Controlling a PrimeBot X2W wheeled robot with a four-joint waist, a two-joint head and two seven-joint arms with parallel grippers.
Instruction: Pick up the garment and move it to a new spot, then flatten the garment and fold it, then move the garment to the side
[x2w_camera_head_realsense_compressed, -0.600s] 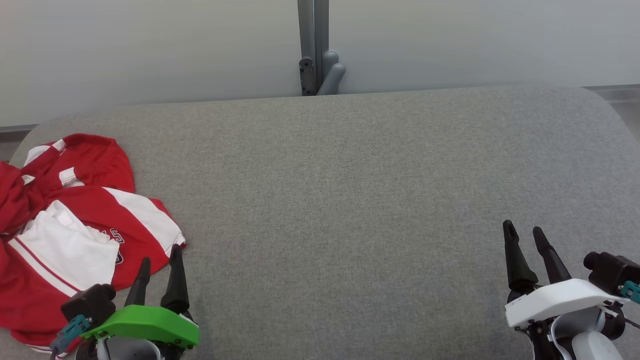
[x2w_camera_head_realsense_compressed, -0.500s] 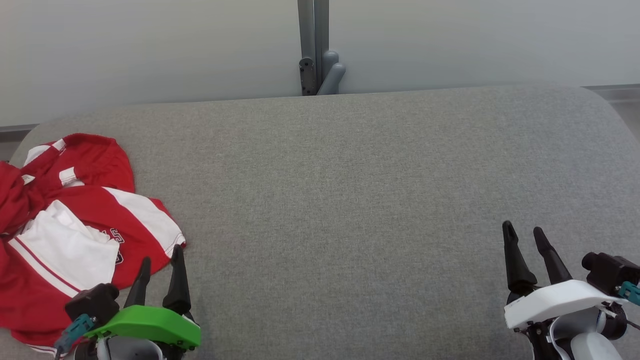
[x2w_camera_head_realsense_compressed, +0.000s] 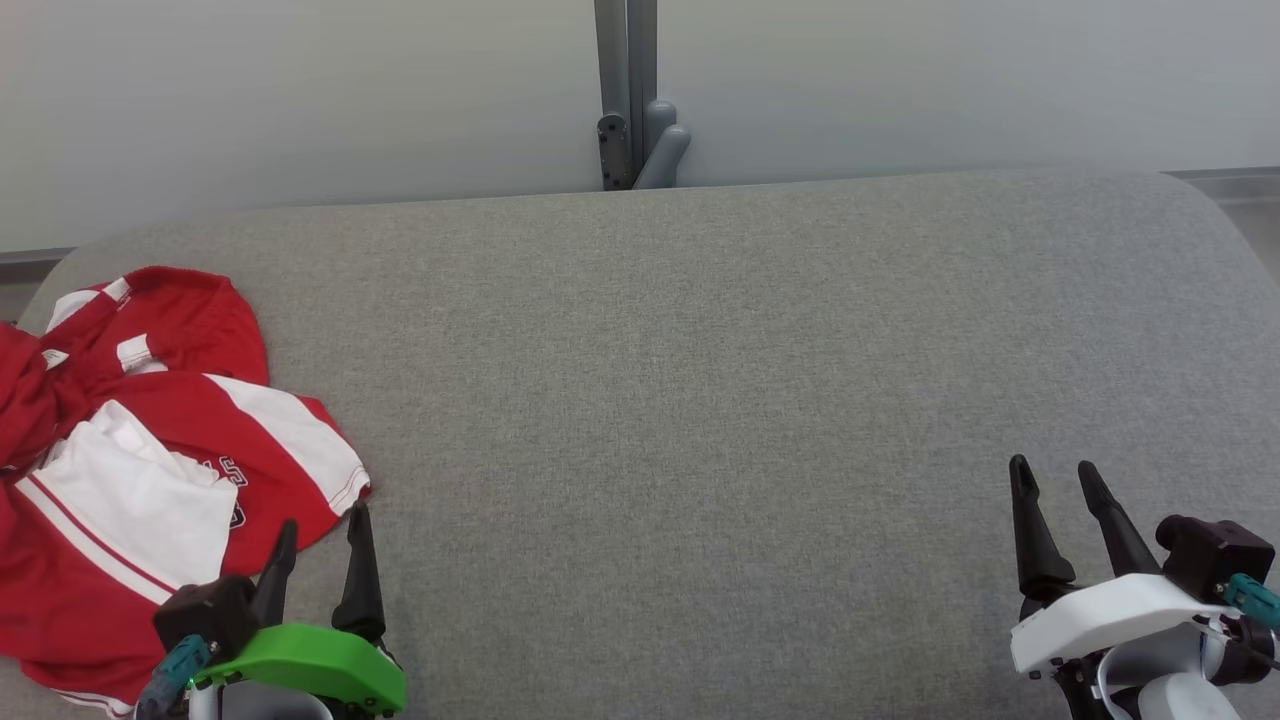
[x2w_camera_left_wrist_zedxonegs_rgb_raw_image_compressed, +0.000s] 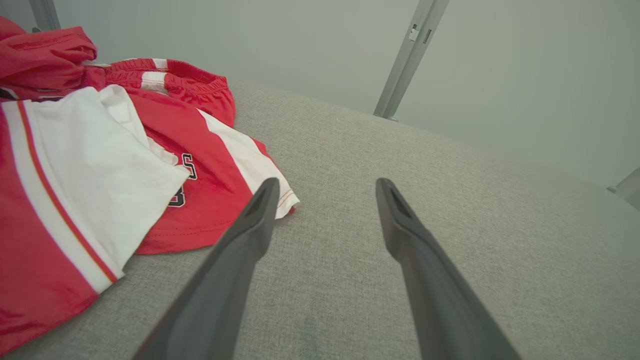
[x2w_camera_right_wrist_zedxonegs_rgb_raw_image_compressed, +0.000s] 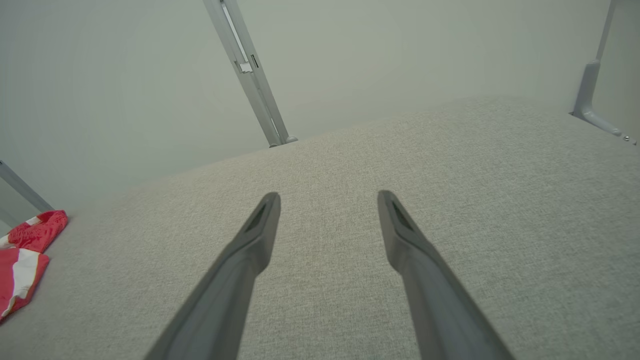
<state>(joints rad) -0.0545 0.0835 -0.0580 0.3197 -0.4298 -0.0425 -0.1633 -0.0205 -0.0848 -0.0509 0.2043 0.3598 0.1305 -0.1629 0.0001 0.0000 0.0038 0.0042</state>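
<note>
The garment is a crumpled red and white sports piece with dark lettering, lying at the left end of the grey fabric surface. My left gripper stands open at the lower left, its fingertips just off the garment's near right hem, nothing between them. In the left wrist view the garment spreads to the left of the open left gripper. My right gripper is open at the lower right, far from the garment. The right wrist view has the open right gripper over bare fabric and the garment at its far left edge.
A grey metal post with a bracket rises behind the surface's far edge, against a pale wall. The surface's corners are rounded. Another bracket shows at the right in the right wrist view.
Both grippers have drawn back slightly toward the bottom edge of the head view. The garment has not moved.
</note>
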